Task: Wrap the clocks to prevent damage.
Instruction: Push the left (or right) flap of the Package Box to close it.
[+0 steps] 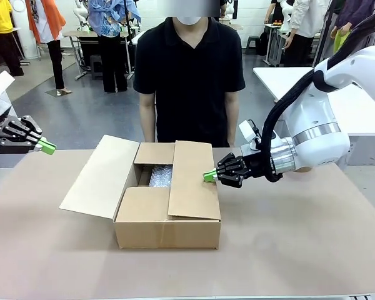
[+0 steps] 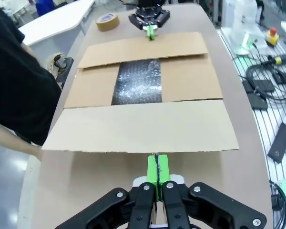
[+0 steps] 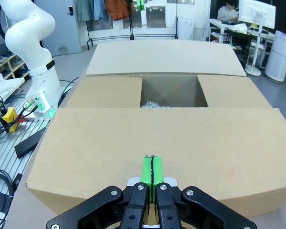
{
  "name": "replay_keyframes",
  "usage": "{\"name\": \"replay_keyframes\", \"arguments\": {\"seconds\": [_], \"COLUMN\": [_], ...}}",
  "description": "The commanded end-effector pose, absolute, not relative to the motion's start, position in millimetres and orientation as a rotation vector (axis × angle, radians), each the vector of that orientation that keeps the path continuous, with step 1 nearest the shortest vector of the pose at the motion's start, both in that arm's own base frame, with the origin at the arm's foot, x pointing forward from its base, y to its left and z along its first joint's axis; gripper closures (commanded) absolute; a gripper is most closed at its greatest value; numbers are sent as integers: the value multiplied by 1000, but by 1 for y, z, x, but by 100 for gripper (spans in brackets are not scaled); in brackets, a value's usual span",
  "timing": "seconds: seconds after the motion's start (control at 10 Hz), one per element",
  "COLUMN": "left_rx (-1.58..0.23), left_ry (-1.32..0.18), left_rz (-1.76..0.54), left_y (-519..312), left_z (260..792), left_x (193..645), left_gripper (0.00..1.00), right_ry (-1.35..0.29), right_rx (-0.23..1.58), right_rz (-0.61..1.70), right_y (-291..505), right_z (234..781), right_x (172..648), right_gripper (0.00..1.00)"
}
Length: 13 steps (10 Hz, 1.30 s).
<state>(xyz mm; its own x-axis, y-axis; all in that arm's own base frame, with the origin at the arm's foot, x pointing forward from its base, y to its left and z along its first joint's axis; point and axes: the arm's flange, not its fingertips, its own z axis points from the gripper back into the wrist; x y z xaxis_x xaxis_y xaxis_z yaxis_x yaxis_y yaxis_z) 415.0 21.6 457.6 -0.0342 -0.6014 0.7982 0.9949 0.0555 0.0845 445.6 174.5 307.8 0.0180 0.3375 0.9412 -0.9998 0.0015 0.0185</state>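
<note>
Right gripper (image 1: 210,176), clenched empty, meets the folded flap (image 1: 192,187); left gripper (image 1: 46,147) is clenched, clear. Overpushing could slide the box (image 1: 167,234).

Front view: fixed, robot's side, facing across table (image 1: 300,250) toward person (image 1: 189,81), mid-range. Left wrist view: low, near, facing cardboard box (image 2: 143,126) from one side. Right wrist view: nearer, from opposite side. Shared: cardboard box.

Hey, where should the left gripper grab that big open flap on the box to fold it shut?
Pinch the open flap at the middle of its free long edge, coming from the robot's left. It splays outward with that edge facing the left gripper, whose shut jaws would need to open first.
</note>
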Motion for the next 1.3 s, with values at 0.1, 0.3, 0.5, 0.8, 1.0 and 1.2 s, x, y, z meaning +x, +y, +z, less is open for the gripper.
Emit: {"name": "replay_keyframes", "arguments": {"seconds": [0.1,0.3,0.5,0.8,1.0,1.2], "left_rx": [-676,-635,-606,-598,-632,-697], "left_ry": [-889,-825,-754,-758,-840,-880], "left_rz": [-1327,-1350,-1409,-1477,-1452,-1425], "left_y": [34,32,22,0,-17,-34], "left_z": [406,384,363,343,338,334], "left_x": [425,428,425,417,414,417], "left_gripper": [100,100,100,100,100,100], "right_ry": [-930,-930,-930,-930,-930,-930], "right_rx": [959,959,959,959,959,959], "right_rz": [1339,1339,1339,1339,1339,1339], "right_y": [175,175,175,175,175,175], "right_z": [304,304,304,304,304,304], "right_x": [445,445,445,445,445,445], "right_gripper": [99,99,99,99,99,99]}}
